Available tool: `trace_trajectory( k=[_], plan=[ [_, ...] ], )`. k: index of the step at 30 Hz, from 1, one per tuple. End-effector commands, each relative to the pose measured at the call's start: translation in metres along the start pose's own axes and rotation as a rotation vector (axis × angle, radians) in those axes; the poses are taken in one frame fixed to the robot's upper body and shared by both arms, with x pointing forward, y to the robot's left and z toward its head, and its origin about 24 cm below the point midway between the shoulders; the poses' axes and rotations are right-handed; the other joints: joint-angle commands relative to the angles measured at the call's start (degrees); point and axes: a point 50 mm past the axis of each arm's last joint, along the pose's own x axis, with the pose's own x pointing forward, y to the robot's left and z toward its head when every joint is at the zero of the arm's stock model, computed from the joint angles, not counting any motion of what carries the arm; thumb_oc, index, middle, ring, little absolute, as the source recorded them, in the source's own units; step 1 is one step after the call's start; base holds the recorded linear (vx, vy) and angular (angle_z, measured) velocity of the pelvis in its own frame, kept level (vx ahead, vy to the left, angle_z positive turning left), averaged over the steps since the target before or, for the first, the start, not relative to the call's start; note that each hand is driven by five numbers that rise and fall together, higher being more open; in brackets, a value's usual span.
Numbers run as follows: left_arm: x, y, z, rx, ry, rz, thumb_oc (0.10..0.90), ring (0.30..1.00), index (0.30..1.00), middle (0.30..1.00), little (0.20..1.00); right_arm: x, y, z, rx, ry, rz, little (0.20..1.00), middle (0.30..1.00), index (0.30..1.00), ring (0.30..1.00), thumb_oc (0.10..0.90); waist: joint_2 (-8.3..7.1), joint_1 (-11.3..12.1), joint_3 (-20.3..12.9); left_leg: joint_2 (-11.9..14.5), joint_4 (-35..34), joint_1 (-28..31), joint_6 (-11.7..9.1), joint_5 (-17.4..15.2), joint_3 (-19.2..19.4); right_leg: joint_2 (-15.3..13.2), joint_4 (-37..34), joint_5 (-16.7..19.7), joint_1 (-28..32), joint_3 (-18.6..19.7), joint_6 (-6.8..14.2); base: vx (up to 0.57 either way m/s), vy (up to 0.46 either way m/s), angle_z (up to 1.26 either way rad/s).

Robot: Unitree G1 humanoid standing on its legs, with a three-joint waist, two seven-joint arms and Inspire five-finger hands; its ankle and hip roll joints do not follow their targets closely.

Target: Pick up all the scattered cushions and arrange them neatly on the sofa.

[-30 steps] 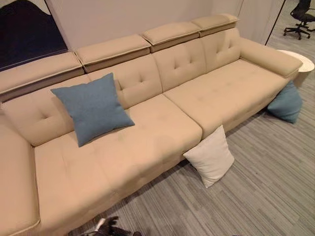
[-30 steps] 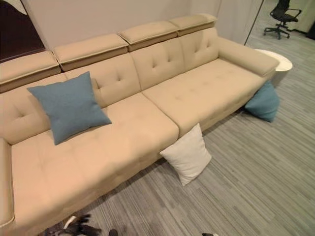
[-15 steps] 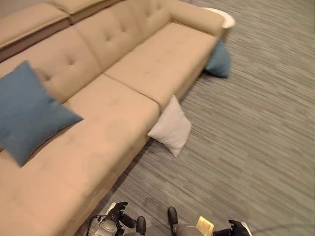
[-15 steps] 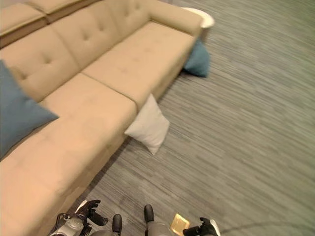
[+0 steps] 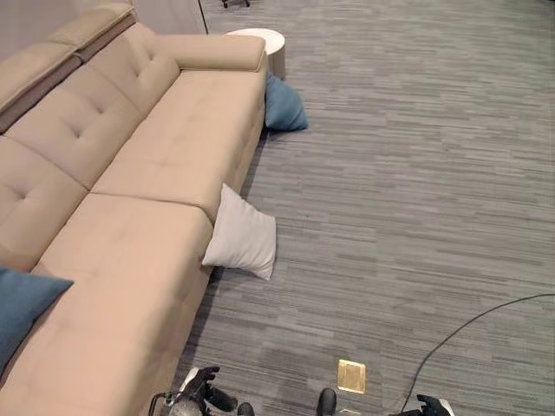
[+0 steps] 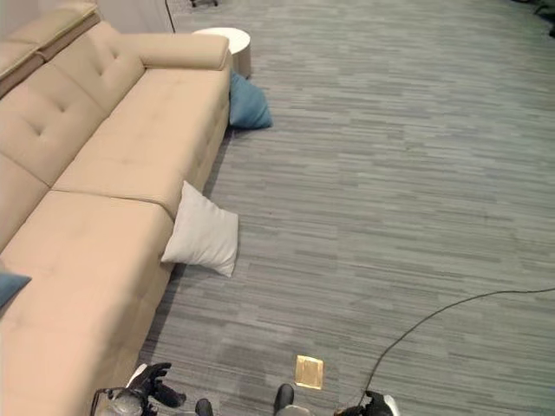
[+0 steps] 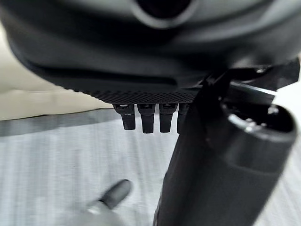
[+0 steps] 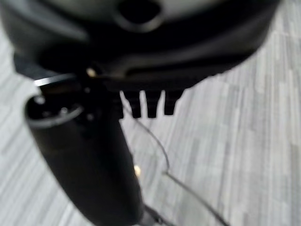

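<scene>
Against the sofa (image 5: pixel 130 165) front, a white cushion (image 5: pixel 242 238) is leaned on the floor; a blue cushion (image 5: pixel 282 106) lies further along. Camera view has been swung rightward (cushions unmoved). Both hands, left hand (image 7: pixel 146 117) and right hand (image 8: pixel 148 103), are held relaxed, empty.

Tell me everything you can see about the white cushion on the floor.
The white cushion is square and plump, in plain off-white fabric with pointed corners. It stands tilted on the grey carpet, its upper corner leaning against the front of the beige sofa near the seam between two seat sections. Neither hand touches it. It looks clean and unwrinkled, apart from the blue cushion further along the sofa's far end.
</scene>
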Motion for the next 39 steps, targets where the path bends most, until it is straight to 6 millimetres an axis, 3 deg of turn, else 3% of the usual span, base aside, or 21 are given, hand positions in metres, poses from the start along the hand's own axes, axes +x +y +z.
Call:
trace_trajectory(
  k=[1,2,6,9,10,11,15,16,18,19,20,22,23,26,27,29,33,34,36,37,39],
  plan=[
    [0.002,0.004,0.02,0.005,-0.083,0.011,0.8,0.9,0.9,0.9,0.9,0.002,-0.015,-0.001,0.028,0.007,-0.074,0.9,0.9,0.9,0.9,0.8,-1.72,0.7,1.4,-1.9,6.5,-3.8,0.9,-6.1,-1.8,-0.1,-0.2,-1.5,1.1,3.7,3.2,0.15,-0.155,-0.38],
    [0.002,0.001,0.023,0.017,-0.1,-0.007,0.8,0.9,0.9,0.9,0.9,0.003,-0.017,-0.001,0.026,0.005,-0.075,0.9,0.9,0.9,0.9,0.8,-2.15,1.8,1.9,-6.1,8.0,-7.2,1.6,-6.9,-7.0,0.8,-0.8,-1.8,2.0,5.6,3.0,0.13,-0.109,-0.4],
    [0.002,-0.001,0.018,0.027,-0.08,-0.013,0.8,0.9,0.9,0.9,0.9,0.002,-0.017,-0.002,0.013,0.006,-0.073,0.9,0.9,0.9,0.9,0.8,-2.11,2.4,1.7,-7.9,4.7,-9.0,1.8,-6.5,-7.2,1.7,-1.5,-2.7,3.8,6.6,3.2,0.19,-0.065,-0.34],
    [0.002,-0.001,0.015,0.039,-0.071,-0.014,0.8,0.9,0.9,0.9,0.9,0.002,-0.016,-0.003,-0.004,0.008,-0.071,0.9,0.9,0.9,0.9,0.8,-1.7,3.8,1.6,-10.1,0.7,-12.1,1.6,-2.3,-7.1,3.9,-2.6,-3.6,6.2,8.6,3.1,0.21,-0.023,-0.06],
    [0.002,-0.001,0.015,0.039,-0.071,-0.014,0.8,0.9,0.9,0.9,0.9,0.002,-0.016,-0.003,-0.004,0.008,-0.071,0.9,0.9,0.9,0.9,0.8,-1.7,3.8,1.6,-10.1,0.7,-12.1,1.6,-2.3,-7.1,3.9,-2.6,-3.6,6.2,8.6,3.1,0.22,-0.011,-0.36],
    [0.001,0.001,0.013,0.032,-0.066,-0.009,0.8,0.9,0.9,0.9,0.9,0.002,-0.015,-0.005,-0.016,0.016,-0.07,0.9,0.9,0.9,0.9,0.8,-1.33,5.2,1.4,-11.0,-1.1,-13.4,1.4,-0.5,-7.1,5.4,-2.8,-4.6,7.8,10.4,2.7,0.15,-0.004,-0.5],
    [0.0,0.003,0.003,0.016,-0.034,-0.003,0.8,0.9,0.9,0.9,0.9,0.001,-0.01,-0.006,-0.039,0.016,-0.05,0.9,0.9,0.9,0.9,0.8,-1.87,6.0,-0.1,-11.5,-2.3,-11.2,2.6,-1.3,-8.2,5.3,-2.0,-6.6,9.6,11.5,2.7,0.33,0.043,-0.62],
    [-0.001,0.004,-0.003,0.015,-0.018,-0.001,0.8,0.9,0.9,0.9,0.9,0.001,-0.008,-0.005,-0.051,0.007,-0.037,0.9,0.9,0.9,0.9,0.8,-2.4,6.5,-1.2,-11.5,-2.3,-10.0,3.4,-2.2,-8.0,4.3,-0.2,-7.7,10.4,11.5,3.1,0.37,0.096,-0.5],
    [-0.001,0.009,-0.003,0.01,-0.02,0.008,0.8,0.9,0.9,0.9,0.9,0.001,-0.006,0.004,-0.063,-0.028,-0.017,0.9,0.9,0.9,0.9,0.8,-2.65,7.2,-1.4,-11.7,-2.1,-7.9,5.0,-4.4,-7.7,2.4,10.0,-6.6,7.2,11.0,5.7,0.36,0.126,-0.44],
    [0.0,0.014,0.001,0.004,-0.035,0.018,0.8,0.9,0.9,0.9,0.9,0.002,-0.005,0.015,-0.068,-0.061,-0.007,0.9,0.9,0.9,0.9,0.8,-2.16,6.5,-0.2,-11.6,-1.6,-6.4,6.3,-5.5,-8.3,1.4,19.9,-2.4,1.7,11.5,7.7,0.19,0.101,-0.26],
    [0.001,0.019,0.002,0.011,-0.038,0.034,0.8,0.9,0.9,0.9,0.9,0.002,-0.003,0.028,-0.072,-0.105,0.0,0.9,0.9,0.9,0.9,0.8,-1.18,5.6,1.1,-11.0,-0.9,-5.5,7.1,-6.5,-9.1,0.5,27.1,-0.6,-3.6,10.7,8.4,0.18,0.076,-0.14],
    [0.001,0.021,0.004,0.012,-0.043,0.041,0.8,0.9,0.9,0.9,0.9,0.002,-0.002,0.031,-0.072,-0.115,0.001,0.9,0.9,0.9,0.9,0.8,-0.81,5.4,1.4,-10.8,-0.7,-5.0,7.3,-7.1,-9.5,-0.5,28.7,-1.2,-5.5,9.7,7.9,0.15,-0.005,0.13],
    [0.001,0.024,0.007,0.001,-0.051,0.052,0.8,0.9,0.9,0.9,0.9,0.002,-0.001,0.038,-0.073,-0.137,0.003,0.9,0.9,0.9,0.9,0.8,-0.29,5.4,1.5,-10.3,-1.6,-3.1,7.2,-8.2,-10.4,-1.8,25.3,-3.2,-7.4,7.6,6.1,0.17,-0.05,0.5],
    [0.001,0.023,0.006,-0.001,-0.046,0.05,0.8,0.9,0.9,0.9,0.9,0.003,-0.002,0.039,-0.081,-0.14,0.001,0.9,0.9,0.9,0.9,0.8,-0.18,4.7,1.6,-10.1,-2.6,-0.6,6.8,-9.3,-11.0,-2.1,20.1,-3.4,-8.3,7.1,5.4,0.28,-0.123,0.39],
    [0.001,0.021,0.002,0.011,-0.034,0.044,0.8,0.9,0.9,0.9,0.9,0.003,-0.004,0.038,-0.088,-0.135,-0.002,0.9,0.9,0.9,0.9,0.8,-0.49,3.6,1.6,-10.2,-3.8,2.3,6.0,-10.6,-11.8,-2.6,12.4,-0.7,-11.3,7.8,6.0,0.41,-0.236,0.14],
    [0.001,0.019,-0.002,0.041,-0.013,0.036,0.8,0.9,0.9,0.9,0.9,0.003,-0.006,0.029,-0.099,-0.109,-0.004,0.9,0.9,0.9,0.9,0.8,-1.22,2.3,1.2,-10.1,-4.9,5.7,4.8,-12.6,-13.7,-2.2,4.1,1.9,-10.5,9.7,7.0,0.48,-0.332,0.09],
    [-0.001,0.011,-0.01,0.023,0.007,0.025,0.8,0.9,0.9,0.9,0.9,0.003,-0.005,0.02,-0.111,-0.086,0.002,0.9,0.9,0.9,0.9,0.8,-1.31,2.0,-0.3,-8.1,-5.2,7.9,3.7,-13.2,-13.9,-1.1,3.7,3.0,-8.7,9.1,6.1,0.26,-0.215,0.63],
    [-0.001,0.01,-0.01,0.016,0.008,0.022,0.8,0.9,0.9,0.9,0.9,0.002,-0.005,0.019,-0.102,-0.085,0.0,0.9,0.9,0.9,0.9,0.8,-1.25,2.0,-0.4,-7.2,-3.5,7.3,2.6,-11.6,-14.0,-0.6,3.2,2.5,-7.6,8.7,5.5,0.15,-0.259,0.44],
    [0.0,0.009,-0.004,0.007,-0.008,0.018,0.8,0.9,0.9,0.9,0.9,0.003,-0.007,0.022,-0.073,-0.097,-0.012,0.9,0.9,0.9,0.9,0.8,-2.1,2.6,1.2,-5.4,9.3,0.0,0.6,-4.4,-12.7,-0.4,2.1,1.0,-3.9,7.7,3.8,0.14,-0.385,0.23],
    [0.001,0.009,0.002,0.004,-0.03,0.017,0.8,0.9,0.9,0.9,0.9,0.003,-0.008,0.024,-0.06,-0.1,-0.02,0.9,0.9,0.9,0.9,0.8,-2.73,3.2,2.2,-4.3,15.7,-4.3,1.0,-2.7,-11.4,0.1,1.8,-0.1,-2.2,7.3,2.2,0.13,-0.373,0.15],
    [0.001,0.008,0.006,0.008,-0.045,0.012,0.8,0.9,0.9,0.9,0.9,0.004,-0.011,0.025,-0.054,-0.1,-0.025,0.9,0.9,0.9,0.9,0.8,-3.26,3.7,2.5,-3.5,17.6,-7.0,1.5,-2.8,-9.4,0.4,1.4,-1.5,-0.2,6.2,1.3,0.18,-0.25,0.21]
  ],
)
